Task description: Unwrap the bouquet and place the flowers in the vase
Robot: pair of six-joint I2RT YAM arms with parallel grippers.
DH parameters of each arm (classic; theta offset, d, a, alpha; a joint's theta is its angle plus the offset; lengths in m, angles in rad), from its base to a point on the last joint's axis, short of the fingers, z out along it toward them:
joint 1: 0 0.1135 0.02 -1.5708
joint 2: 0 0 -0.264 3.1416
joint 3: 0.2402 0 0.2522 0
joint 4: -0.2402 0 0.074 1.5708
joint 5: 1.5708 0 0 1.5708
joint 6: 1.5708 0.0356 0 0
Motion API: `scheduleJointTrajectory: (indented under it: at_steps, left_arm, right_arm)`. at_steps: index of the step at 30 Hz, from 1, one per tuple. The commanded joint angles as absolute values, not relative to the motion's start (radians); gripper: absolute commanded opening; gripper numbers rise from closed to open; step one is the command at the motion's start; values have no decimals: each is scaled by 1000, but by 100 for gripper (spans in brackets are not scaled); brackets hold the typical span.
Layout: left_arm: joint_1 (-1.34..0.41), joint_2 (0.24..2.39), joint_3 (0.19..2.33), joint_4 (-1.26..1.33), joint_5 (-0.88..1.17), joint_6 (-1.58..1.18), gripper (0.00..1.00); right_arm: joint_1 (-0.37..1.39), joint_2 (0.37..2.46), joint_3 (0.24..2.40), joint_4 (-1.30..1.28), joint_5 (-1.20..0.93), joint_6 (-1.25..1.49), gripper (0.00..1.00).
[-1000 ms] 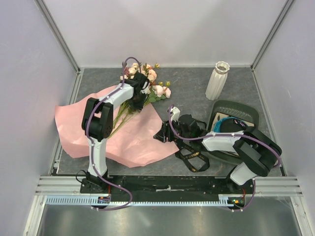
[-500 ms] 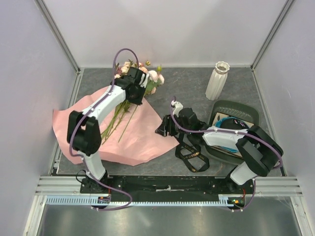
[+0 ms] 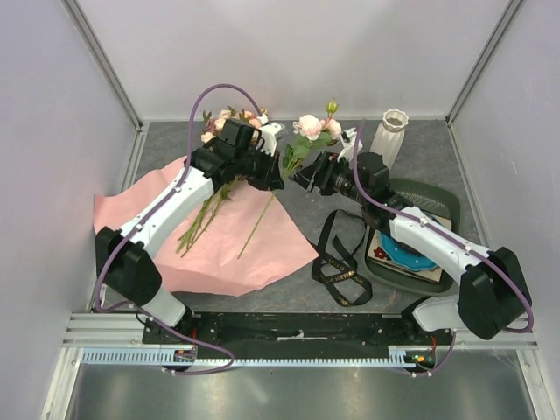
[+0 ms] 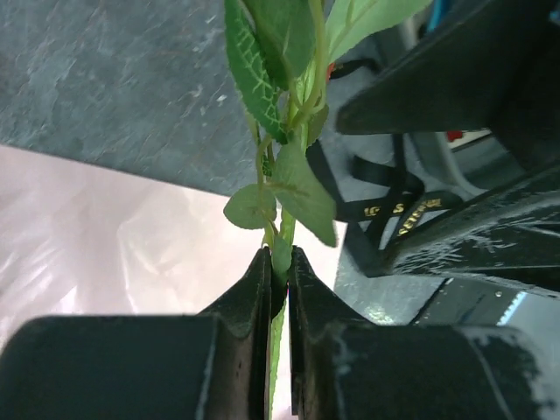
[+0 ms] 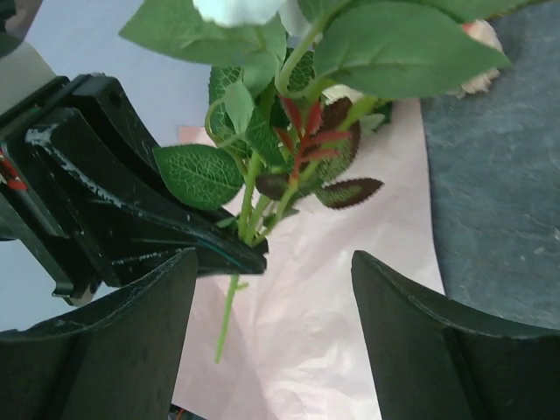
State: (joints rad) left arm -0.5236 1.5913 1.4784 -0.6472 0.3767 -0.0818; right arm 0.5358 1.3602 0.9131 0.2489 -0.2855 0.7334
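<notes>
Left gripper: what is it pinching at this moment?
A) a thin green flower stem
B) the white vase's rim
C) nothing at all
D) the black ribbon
A: in the left wrist view the left gripper is closed on a green flower stem; the black ribbon and the vase sit apart from it.
</notes>
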Motion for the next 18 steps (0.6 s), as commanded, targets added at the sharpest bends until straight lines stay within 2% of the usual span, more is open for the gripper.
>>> scheduleJointTrajectory:
  at_steps: [1,7,10,13,14,15,16,17,18]
  left_arm:
    - [-526,1508,1468,-537,573,-146,2]
    - [-528,1491,1470,-526,632,-158,2]
    - [-528,1479,1459,-514,637,-160,2]
    - [-528,1480,1460,-512,646,-166,2]
    - [-528,1482,1460,-514,652,-167,2]
    - [-529,1483,1465,-514,655,-173,2]
    - [-529,1480,1465,-512,652,-178,5]
    - [-528,1476,1465,-512,647,-182,16]
    - [-528,1471,1463,-514,640,-184,22]
  right_arm:
    - [543,1342,1002,242,-334,726,79]
    - [543,1344,1031,256,-319,729,72]
    - [542,1345,1034,276,-313,742,59]
    - [543,1342,1035,284,-298,744,38]
    - [543,1336,1035,288,-293,741,24]
    - [543,1333,1035,291,-285,738,17]
    - [543,1330,1038,288,-275,732,8]
    - [543,1322,1058,270,-237,704,0]
    - [543,1318,1071,250,-209,681,0]
